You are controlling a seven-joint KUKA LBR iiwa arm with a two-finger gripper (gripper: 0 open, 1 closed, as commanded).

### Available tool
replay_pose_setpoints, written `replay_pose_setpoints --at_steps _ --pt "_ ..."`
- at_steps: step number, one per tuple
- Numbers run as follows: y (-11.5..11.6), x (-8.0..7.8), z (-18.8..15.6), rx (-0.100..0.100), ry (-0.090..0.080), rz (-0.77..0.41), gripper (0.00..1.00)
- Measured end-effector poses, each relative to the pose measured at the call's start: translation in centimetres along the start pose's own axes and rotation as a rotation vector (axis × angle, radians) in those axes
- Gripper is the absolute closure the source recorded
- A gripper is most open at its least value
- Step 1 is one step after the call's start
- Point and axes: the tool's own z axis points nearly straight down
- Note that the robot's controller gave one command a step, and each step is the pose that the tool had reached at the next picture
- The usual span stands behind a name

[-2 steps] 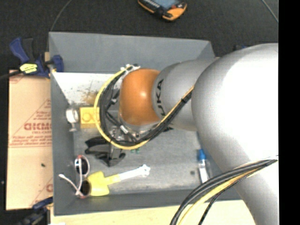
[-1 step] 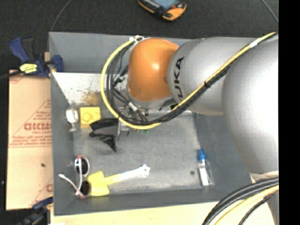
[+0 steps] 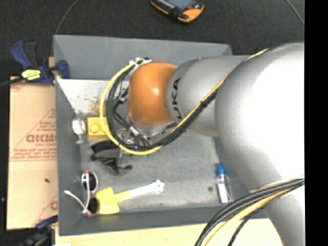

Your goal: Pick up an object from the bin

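The yellow block lies in the left half of the bin, near its left wall. It is partly hidden by the yellow cables looped round the arm's orange cover. The gripper shows as a dark shape on the floor just below and right of the block, close to it. I cannot tell how far open it is, or whether it has hold of anything. A silver cylinder lies against the block's left side. Well below the block, near the front wall, lies a yellow tool with a white handle pointing right. A pair of white sunglasses with dark lenses lies just left of it. Far right of the block, beside the arm, lies a blue-and-white pen.
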Motion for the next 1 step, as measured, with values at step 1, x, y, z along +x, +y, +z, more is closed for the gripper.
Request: replay_pose_setpoints --at_steps 1 --pt "-0.34 0.19 -5.11 0.001 0.009 0.005 1.00"
